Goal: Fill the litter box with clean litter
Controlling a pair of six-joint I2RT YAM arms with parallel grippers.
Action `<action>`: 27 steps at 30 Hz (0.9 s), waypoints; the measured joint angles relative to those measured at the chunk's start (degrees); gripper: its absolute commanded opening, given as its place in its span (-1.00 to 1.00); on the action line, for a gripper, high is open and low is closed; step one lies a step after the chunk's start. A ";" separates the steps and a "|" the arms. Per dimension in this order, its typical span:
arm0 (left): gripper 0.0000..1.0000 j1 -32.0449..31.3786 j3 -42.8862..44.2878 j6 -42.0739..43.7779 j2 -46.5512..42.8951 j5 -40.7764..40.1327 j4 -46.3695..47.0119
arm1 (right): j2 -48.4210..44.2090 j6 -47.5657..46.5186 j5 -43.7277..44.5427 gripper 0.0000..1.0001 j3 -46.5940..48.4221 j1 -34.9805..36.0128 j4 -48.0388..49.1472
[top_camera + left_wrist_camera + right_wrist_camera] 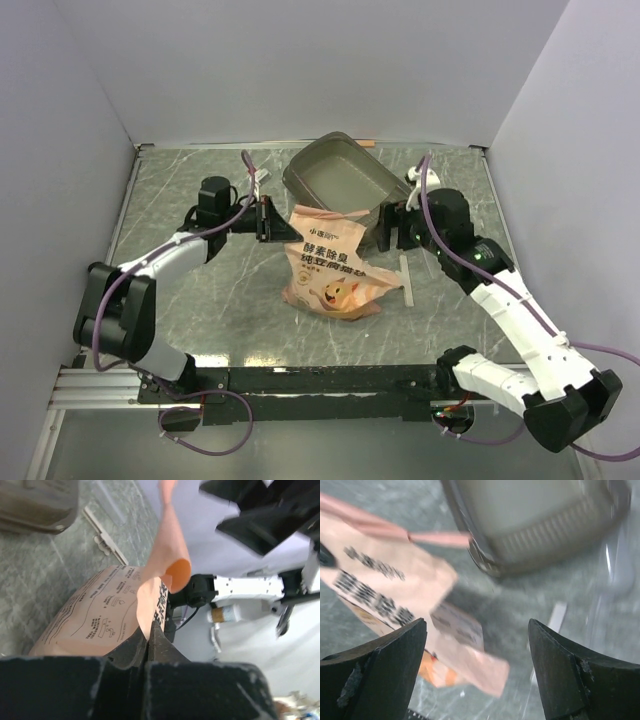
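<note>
Grey marble table (pixel 200 300) holds the litter box (pixel 335 175) at its far middle, a bag (pixel 325 265) just in front, left gripper (pixel 283 222) pinching the bag's top edge, right gripper (pixel 383 230) spread beside the box.

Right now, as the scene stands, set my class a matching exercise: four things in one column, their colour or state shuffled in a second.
Things:
1 litter box
2 bag
3 left gripper
4 right gripper

Descriptions:
A open, holding nothing
B grey-brown, behind the bag
C shut on the bag's edge
D orange-pink, printed

Pairs: 1-B, 2-D, 3-C, 4-A
</note>
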 measured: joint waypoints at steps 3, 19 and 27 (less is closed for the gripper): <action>-0.98 -0.26 -2.34 1.22 -3.21 1.29 3.10 | 2.03 -5.38 -3.65 0.80 4.52 0.79 3.13; -0.99 -0.50 -6.84 9.68 -10.91 4.11 3.54 | 26.18 -30.75 -31.34 0.80 28.00 4.68 -1.97; -0.98 -1.36 -8.87 11.43 -14.25 4.04 4.55 | 32.37 -37.05 -37.81 0.76 29.97 7.65 -12.70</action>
